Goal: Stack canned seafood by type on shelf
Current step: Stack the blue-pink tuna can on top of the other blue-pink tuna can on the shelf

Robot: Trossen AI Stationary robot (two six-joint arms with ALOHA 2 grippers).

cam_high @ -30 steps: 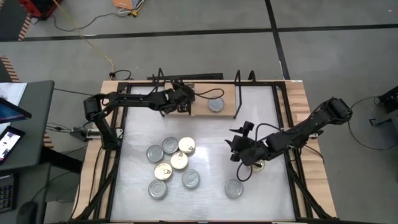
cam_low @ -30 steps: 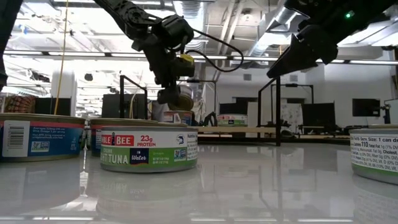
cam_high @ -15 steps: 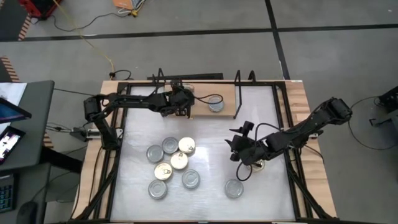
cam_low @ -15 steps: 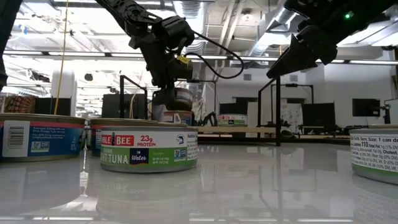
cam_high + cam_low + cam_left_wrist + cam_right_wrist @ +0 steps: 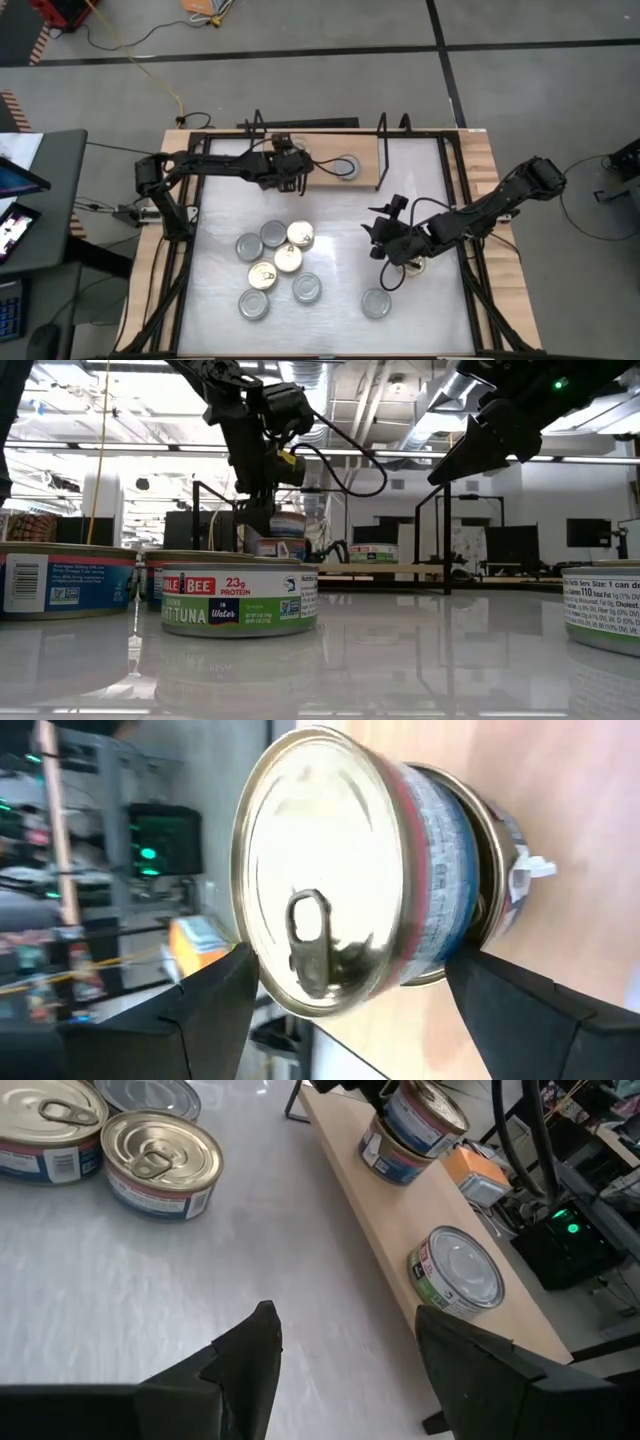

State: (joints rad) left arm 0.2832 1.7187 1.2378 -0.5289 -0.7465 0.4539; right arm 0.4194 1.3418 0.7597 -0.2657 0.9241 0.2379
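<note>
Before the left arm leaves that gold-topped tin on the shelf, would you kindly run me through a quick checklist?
1. Left tool over the shelf: ok.
2. Gold-topped tin sits on a lower tin: ok.
3. Stack square: not ok, the upper tin looks offset.
4. Types match: ok, both labels red and blue.
5. Silver-topped tin stands apart from the stack: ok.
6. Right tool waits away over the table: ok.

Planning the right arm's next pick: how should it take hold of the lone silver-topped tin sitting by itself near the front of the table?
Grip the lone silver-topped tin across its short round side wall, coming straight down from above. It lies flat, lid up, with open table all around, so fingers fit on opposite sides. The right end effector, open, hovers just behind it.
</note>
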